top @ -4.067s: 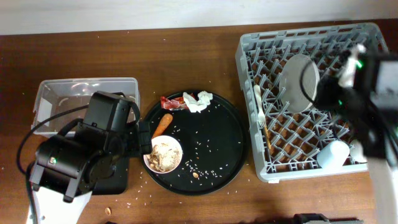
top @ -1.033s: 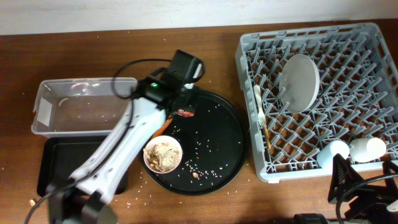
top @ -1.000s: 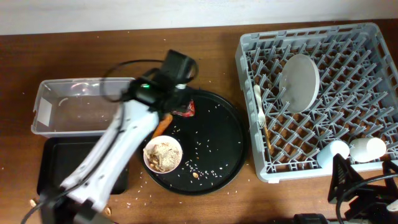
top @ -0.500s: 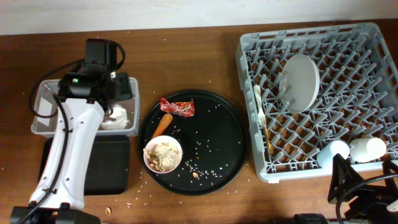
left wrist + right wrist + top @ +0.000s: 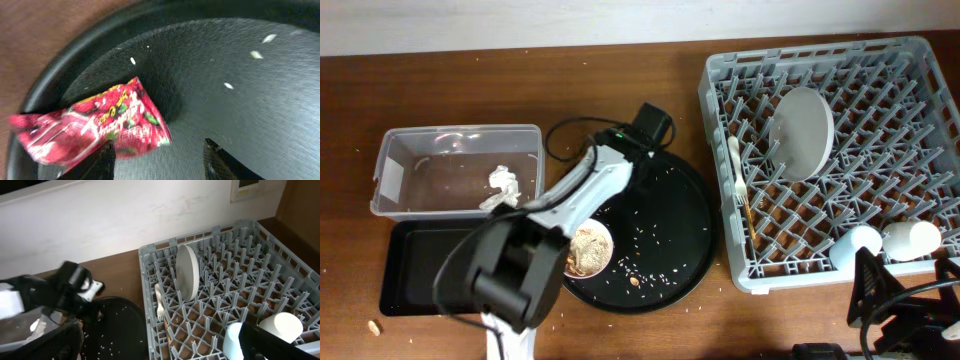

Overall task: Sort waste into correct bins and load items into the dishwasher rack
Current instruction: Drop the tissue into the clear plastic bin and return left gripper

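Clear tub holds crumpled paper; red wrapper lies in round tray, left tool apart.

In the left wrist view the red wrapper blurs at its left end, and the left gripper shows only fingertips at the lower edge. Overhead, the left arm hides that wrapper and part of the white bowl. The right gripper is cut off below.

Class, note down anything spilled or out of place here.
Rice grains are scattered across the round tray outside the bowl, and a crumb lies on the table by the black bin: spilled food.
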